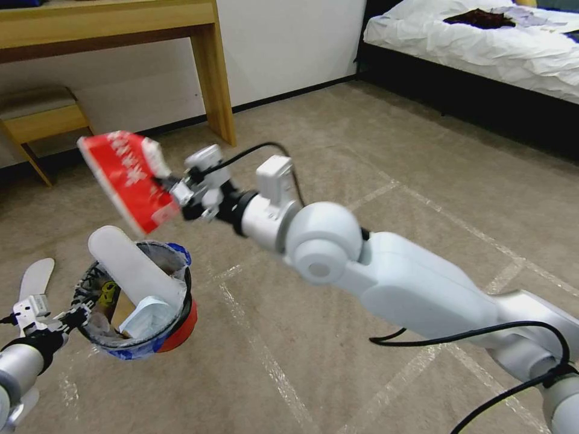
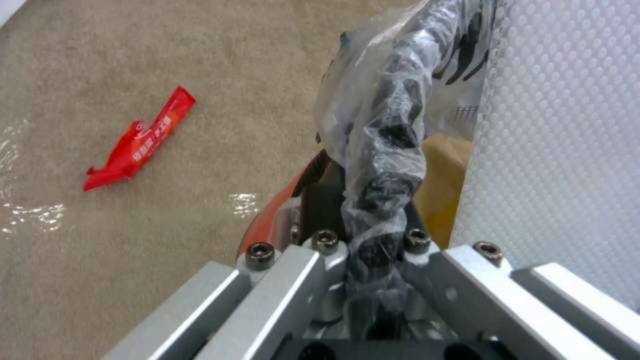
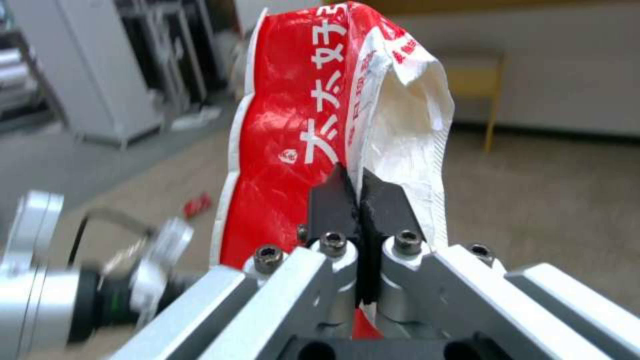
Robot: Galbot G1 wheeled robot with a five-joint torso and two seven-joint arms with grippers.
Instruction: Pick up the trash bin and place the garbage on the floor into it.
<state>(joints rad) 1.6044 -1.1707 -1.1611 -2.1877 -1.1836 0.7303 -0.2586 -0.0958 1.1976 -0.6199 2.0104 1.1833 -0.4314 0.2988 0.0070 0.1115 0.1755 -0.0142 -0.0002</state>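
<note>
Left gripper (image 1: 71, 314): clamped on the trash bin (image 1: 142, 307) rim, held low at the robot's left.
Right gripper (image 1: 174, 188): pinching a red wrapper (image 1: 126, 178) above the bin.
Wrapper: probably light, limp, crinkly; edge grip suits.
Floor (image 2: 200, 150): another red wrapper (image 2: 137, 142) farther off.

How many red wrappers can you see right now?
2. One large red wrapper is pinched in the right pincer, above the trash bin. A narrow red wrapper lies on the floor beside it. Others may be hidden.
</note>
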